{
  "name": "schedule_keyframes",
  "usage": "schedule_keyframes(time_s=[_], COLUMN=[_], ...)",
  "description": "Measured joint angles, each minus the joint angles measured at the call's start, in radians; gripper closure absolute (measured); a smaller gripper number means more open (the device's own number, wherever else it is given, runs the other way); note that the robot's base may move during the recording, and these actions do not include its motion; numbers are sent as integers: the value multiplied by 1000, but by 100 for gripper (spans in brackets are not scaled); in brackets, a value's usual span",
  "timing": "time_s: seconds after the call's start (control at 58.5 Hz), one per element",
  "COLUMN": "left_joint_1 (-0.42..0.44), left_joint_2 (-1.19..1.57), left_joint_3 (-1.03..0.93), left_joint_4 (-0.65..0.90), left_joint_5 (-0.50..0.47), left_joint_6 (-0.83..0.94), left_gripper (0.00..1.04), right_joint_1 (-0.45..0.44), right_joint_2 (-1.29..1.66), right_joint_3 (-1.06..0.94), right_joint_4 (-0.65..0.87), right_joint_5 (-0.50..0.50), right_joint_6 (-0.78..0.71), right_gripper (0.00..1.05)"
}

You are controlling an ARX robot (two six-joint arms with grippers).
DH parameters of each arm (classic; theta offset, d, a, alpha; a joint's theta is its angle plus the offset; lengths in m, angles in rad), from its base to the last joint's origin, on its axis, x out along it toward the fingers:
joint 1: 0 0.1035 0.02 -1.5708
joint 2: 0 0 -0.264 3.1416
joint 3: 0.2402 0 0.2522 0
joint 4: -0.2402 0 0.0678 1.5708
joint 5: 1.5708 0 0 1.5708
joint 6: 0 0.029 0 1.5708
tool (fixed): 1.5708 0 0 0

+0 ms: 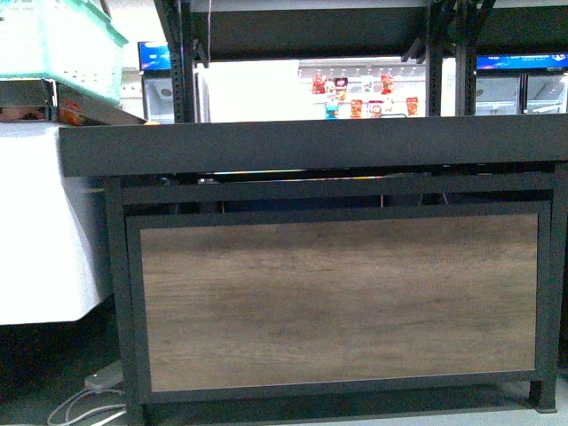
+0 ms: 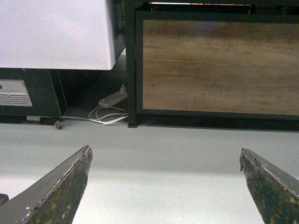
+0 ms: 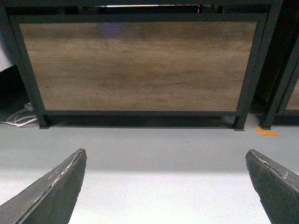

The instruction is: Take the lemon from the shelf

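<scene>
A green crate [image 1: 62,40] sits above a white cabinet [image 1: 44,231]; a power strip [image 1: 104,380] with cables [image 1: 75,410] lies on the floor [image 3: 154,154].

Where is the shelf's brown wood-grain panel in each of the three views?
Front view: the wood-grain panel fills the lower middle, under the shelf's black tray.
Left wrist view: across the floor beyond the open left gripper, beside a white cabinet.
Right wrist view: straight beyond the open right gripper.
Shared landmark: white cables by the panel's corner.

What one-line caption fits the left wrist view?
Open left hand hangs over grey floor, facing the wood-panelled shelf, white power strip beside its leg.
</scene>
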Motion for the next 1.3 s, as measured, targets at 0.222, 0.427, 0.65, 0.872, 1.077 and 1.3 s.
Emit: schedule_keyframes(time_s=[0.222, 0.427, 0.65, 0.872, 1.077, 1.3], left_joint_1=[0, 0, 0, 0, 0, 0], left_joint_2=[0, 0, 0, 0, 0, 0], left_joint_3=[0, 0, 0, 0, 0, 0], left_joint_4=[0, 0, 0, 0, 0, 0], left_joint_5=[0, 0, 0, 0, 0, 0], left_joint_6=[0, 0, 0, 0, 0, 0], left_gripper=[8, 8, 8, 8, 8, 8], right_joint_1=[0, 0, 0, 0, 0, 0], right_joint_2=[0, 0, 0, 0, 0, 0], right_joint_3=[0, 0, 0, 0, 0, 0], right_joint_4=[0, 0, 0, 0, 0, 0], right_joint_5=[0, 0, 0, 0, 0, 0], right_joint_6=[0, 0, 0, 0, 0, 0], right_gripper=[2, 2, 2, 2, 2, 2])
